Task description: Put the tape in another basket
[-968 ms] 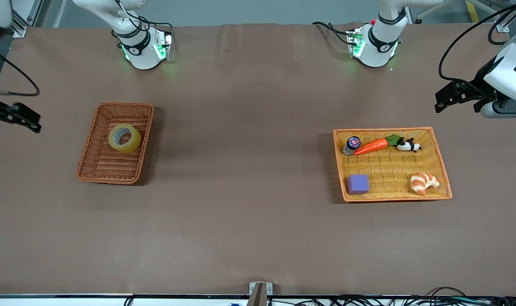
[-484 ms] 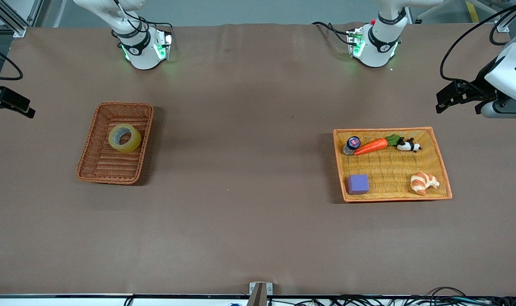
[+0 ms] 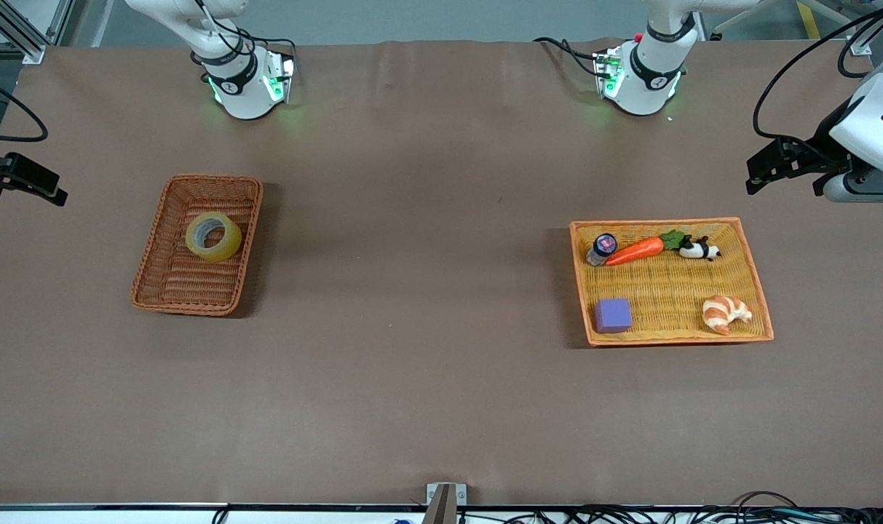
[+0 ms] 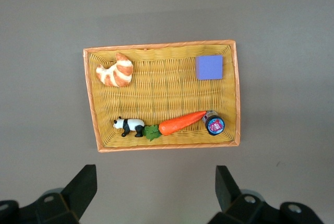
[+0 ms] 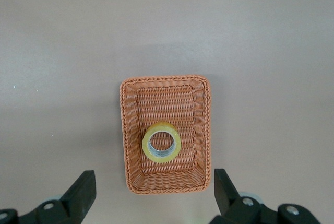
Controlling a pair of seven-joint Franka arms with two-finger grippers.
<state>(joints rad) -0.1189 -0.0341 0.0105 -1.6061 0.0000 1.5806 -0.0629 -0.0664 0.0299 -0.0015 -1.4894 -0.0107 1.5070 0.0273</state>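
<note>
We see the tape (image 3: pixel 213 236) lying in the basket (image 3: pixel 166 280), toward the right arm's end of the table, with the right gripper (image 5: pixel 154 195) high above it, fingers spread wide. The left gripper (image 4: pixel 156 190), also spread and empty, hangs high above the yellow tray (image 3: pixel 754 273).

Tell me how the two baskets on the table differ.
The basket is dark reddish-brown, narrow and deep; the tray is light orange-yellow, wide and shallow. The basket holds only the tape; the tray holds five small items. The basket sits toward the right arm's end, the tray toward the left arm's. Both are woven rectangles.
</note>
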